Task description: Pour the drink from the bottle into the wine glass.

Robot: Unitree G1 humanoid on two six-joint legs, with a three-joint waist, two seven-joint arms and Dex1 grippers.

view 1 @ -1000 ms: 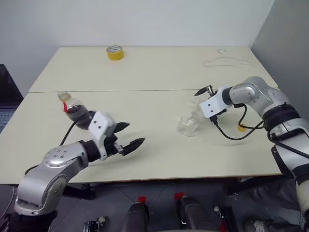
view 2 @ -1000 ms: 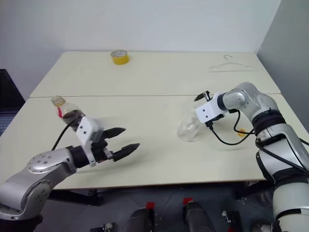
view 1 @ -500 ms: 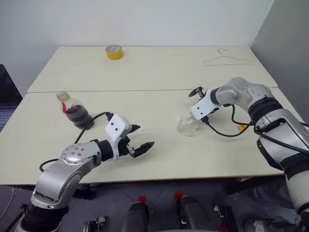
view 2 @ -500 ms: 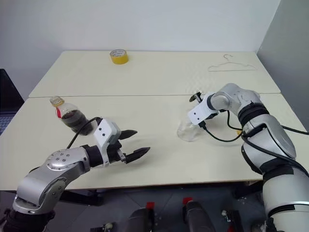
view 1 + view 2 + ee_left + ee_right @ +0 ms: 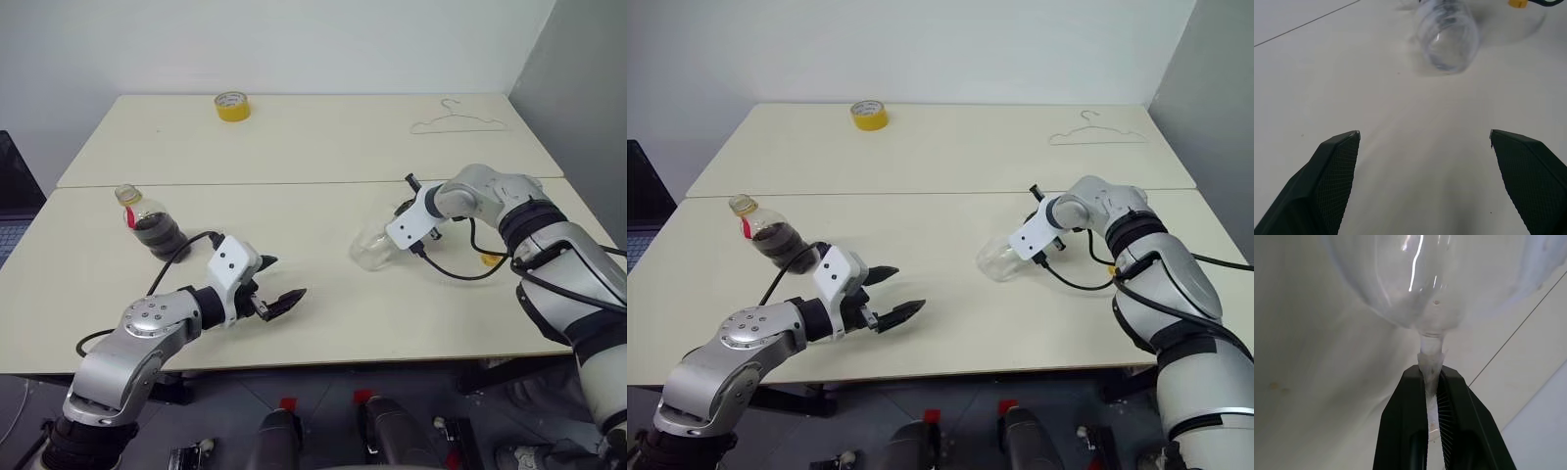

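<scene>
Left eye view: bottle (image 5: 147, 221) upright at table (image 5: 323, 147) left edge, dark drink (image 5: 157, 233) in lower body. Left gripper (image 5: 280, 291) near bottle, jaws spread, empty. Wine glass (image 5: 370, 251) on its side mid-table, bowl toward robot's left. Right gripper (image 5: 409, 217) at stem end. Tape roll (image 5: 233, 106) and hanger (image 5: 458, 121) at far edge.

Left wrist view: both fingers (image 5: 1327, 186) wide apart above bare table; glass mouth faces camera.

Right wrist view: fingers (image 5: 1409, 421) clamped on glass stem; bowl just beyond fingertips.

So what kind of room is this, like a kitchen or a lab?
Likely a lab or test room: two plain cream tables against bare walls, holding a yellow tape roll and a thin wire hanger.
</scene>
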